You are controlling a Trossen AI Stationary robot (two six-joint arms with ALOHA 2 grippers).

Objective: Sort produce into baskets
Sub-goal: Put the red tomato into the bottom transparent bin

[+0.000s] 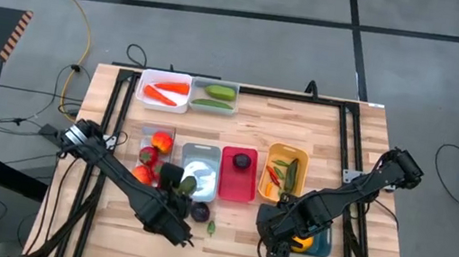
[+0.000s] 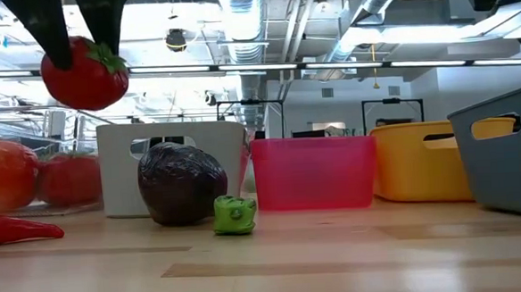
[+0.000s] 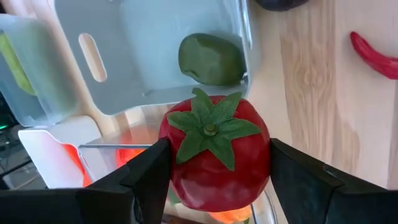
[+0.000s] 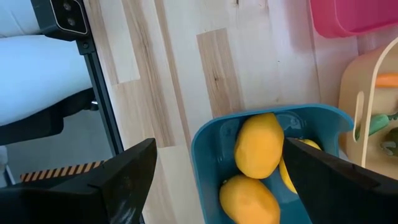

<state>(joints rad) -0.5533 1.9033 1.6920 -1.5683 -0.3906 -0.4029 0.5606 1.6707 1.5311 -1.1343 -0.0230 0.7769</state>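
The left pincer (image 3: pixel 211 186) grips a red tomato (image 3: pixel 214 155) between its two fingers, lifted above the desk (image 3: pixel 311 93); the silver-grey basket (image 3: pixel 155 50) lies just beyond it. The right pincer (image 4: pixel 214 180) stands open, the teal basket (image 4: pixel 208 143) with lemons (image 4: pixel 258 146) directly under it.
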